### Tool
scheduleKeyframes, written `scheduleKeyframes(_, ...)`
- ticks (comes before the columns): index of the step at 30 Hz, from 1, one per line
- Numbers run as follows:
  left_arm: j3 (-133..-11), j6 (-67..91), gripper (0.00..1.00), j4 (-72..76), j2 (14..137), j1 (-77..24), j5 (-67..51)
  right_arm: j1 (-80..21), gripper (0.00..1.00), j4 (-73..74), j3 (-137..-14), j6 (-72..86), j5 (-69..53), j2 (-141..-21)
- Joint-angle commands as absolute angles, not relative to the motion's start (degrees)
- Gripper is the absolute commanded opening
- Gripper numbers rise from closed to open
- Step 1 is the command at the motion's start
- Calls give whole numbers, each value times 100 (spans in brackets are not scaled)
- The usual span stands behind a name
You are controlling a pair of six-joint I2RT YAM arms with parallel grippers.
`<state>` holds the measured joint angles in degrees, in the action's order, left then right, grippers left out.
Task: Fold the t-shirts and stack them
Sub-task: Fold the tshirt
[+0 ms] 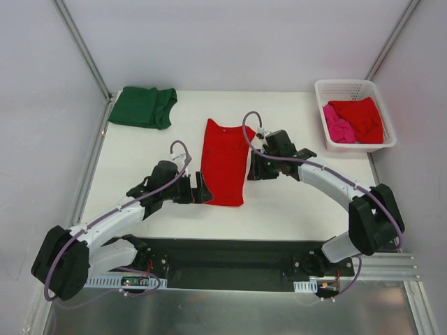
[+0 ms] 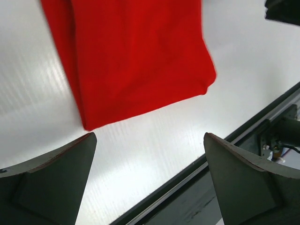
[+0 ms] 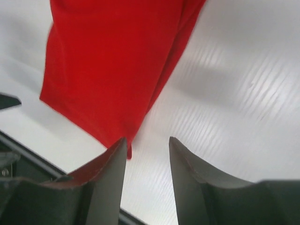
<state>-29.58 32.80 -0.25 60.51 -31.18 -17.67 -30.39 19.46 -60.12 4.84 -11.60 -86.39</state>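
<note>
The red t-shirt [image 1: 225,164] lies folded mid-frame on the table [image 1: 293,202]. The left fingers [image 2: 61,164] gape wide and hold nothing. The right fingers [image 3: 110,173] are half-open and empty, well above the cloth, so pulling away would not snag the fold.

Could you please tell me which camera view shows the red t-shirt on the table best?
The top external view: the whole red t-shirt lies there as a long folded strip. The left wrist view shows only one end with its corners, and the right wrist view only a blurred corner portion.
</note>
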Motion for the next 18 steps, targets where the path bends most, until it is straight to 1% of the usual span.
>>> scheduleKeyframes(1, -2532, 3173, 99, -343, 6073, -3164, -1451, -3400, 45, 1619, -5389, 1221, -1178, -8192)
scheduleKeyframes(7, -2329, 2997, 99, -141, 6187, -3155, -1248, -3612, 45, 933, -4422, 2055, -1345, -7919)
scheduleKeyframes(18, -2425, 2839, 99, 808, 7224, -3103, -1582, -3893, 45, 167, -3911, 2803, -1257, -7708)
